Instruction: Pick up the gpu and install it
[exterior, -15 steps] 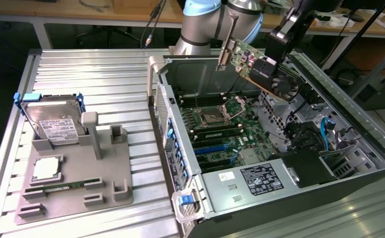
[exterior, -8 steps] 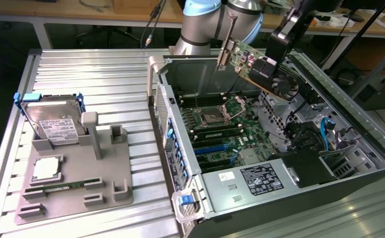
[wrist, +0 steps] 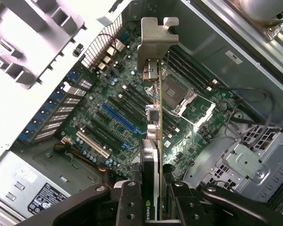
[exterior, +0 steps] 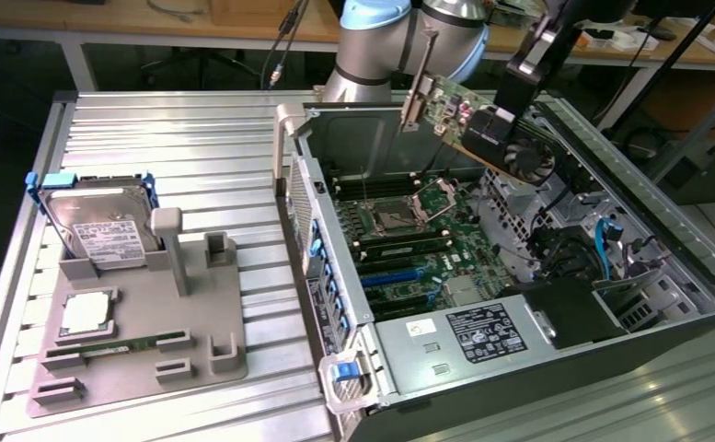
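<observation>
The gpu point(exterior: 486, 129) hangs tilted in the air above the open computer case point(exterior: 332, 276), its round black fan point(exterior: 532, 152) facing the exterior view's right and its silver end bracket point(exterior: 414, 92) toward the arm's base. My gripper point(exterior: 513, 99) is shut on the card's upper edge. In the wrist view the gpu point(wrist: 153, 122) shows edge-on between my black fingers point(wrist: 127, 200), with its bracket point(wrist: 155, 40) at the far end. It hovers high over the motherboard point(wrist: 108, 89), well away from the blue expansion slot point(wrist: 120, 117), without touching it.
A grey fixture tray point(exterior: 203, 313) at the exterior view's left holds a hard drive with blue rails point(exterior: 93, 221), a processor chip point(exterior: 87, 313) and a memory stick point(exterior: 124, 345). Inside the case are the processor socket point(exterior: 404, 214), the power supply point(exterior: 474, 333) and drive cages point(exterior: 651, 295).
</observation>
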Motion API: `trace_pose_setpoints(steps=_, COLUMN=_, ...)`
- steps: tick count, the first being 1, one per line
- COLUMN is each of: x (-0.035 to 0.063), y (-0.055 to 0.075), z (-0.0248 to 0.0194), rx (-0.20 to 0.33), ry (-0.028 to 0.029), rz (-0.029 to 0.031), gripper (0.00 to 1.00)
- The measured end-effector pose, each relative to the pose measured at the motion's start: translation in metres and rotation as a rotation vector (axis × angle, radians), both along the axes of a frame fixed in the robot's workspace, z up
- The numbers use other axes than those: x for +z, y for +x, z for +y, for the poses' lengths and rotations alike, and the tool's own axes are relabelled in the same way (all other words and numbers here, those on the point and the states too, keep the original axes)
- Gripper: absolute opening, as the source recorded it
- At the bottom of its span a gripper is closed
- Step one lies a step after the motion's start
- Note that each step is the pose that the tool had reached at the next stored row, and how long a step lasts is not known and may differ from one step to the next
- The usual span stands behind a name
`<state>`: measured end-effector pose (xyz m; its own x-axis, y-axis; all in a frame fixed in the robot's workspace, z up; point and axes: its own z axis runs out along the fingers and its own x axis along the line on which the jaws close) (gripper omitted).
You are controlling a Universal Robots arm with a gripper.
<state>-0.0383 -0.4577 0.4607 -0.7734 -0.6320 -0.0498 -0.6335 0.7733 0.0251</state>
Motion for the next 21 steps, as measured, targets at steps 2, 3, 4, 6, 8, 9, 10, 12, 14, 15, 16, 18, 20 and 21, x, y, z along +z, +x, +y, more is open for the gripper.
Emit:
trace_pose_setpoints(steps=2, x=-0.0001, y=0.0000, z=0.0000, rx=0.010, ry=0.0001, rz=0.0000, gripper=0.27)
trace_pose_setpoints(steps=3, x=-0.0001, y=0.0000, z=0.0000, rx=0.015, ry=0.0001, rz=-0.0001, gripper=0.27)
trace_pose_setpoints(steps=4, x=-0.0002, y=0.0000, z=0.0001, rx=0.021, ry=0.0001, rz=-0.0001, gripper=0.27)
trace_pose_setpoints(steps=6, x=-0.0002, y=0.0000, z=0.0001, rx=0.031, ry=0.0001, rz=0.0000, gripper=0.27)
trace_pose_setpoints(steps=8, x=-0.0003, y=0.0000, z=0.0001, rx=0.041, ry=0.0001, rz=-0.0001, gripper=0.27)
trace_pose_setpoints(steps=9, x=-0.0003, y=0.0000, z=0.0001, rx=0.047, ry=0.0001, rz=0.0000, gripper=0.27)
trace_pose_setpoints(steps=10, x=-0.0003, y=0.0000, z=0.0001, rx=0.053, ry=0.0001, rz=-0.0001, gripper=0.27)
trace_pose_setpoints(steps=12, x=-0.0003, y=0.0000, z=0.0001, rx=0.063, ry=0.0001, rz=-0.0001, gripper=0.27)
trace_pose_setpoints(steps=14, x=-0.0003, y=0.0000, z=0.0001, rx=0.074, ry=0.0001, rz=0.0000, gripper=0.27)
trace_pose_setpoints(steps=15, x=-0.0004, y=0.0000, z=0.0001, rx=0.079, ry=0.0002, rz=0.0000, gripper=0.27)
trace_pose_setpoints(steps=16, x=-0.0004, y=0.0000, z=0.0001, rx=0.084, ry=0.0001, rz=0.0000, gripper=0.27)
trace_pose_setpoints(steps=18, x=-0.0004, y=0.0000, z=0.0001, rx=0.095, ry=0.0001, rz=-0.0001, gripper=0.27)
trace_pose_setpoints(steps=20, x=-0.0005, y=0.0000, z=0.0001, rx=0.107, ry=0.0001, rz=-0.0001, gripper=0.27)
trace_pose_setpoints(steps=21, x=-0.0005, y=0.0000, z=0.0001, rx=0.113, ry=0.0001, rz=0.0000, gripper=0.27)
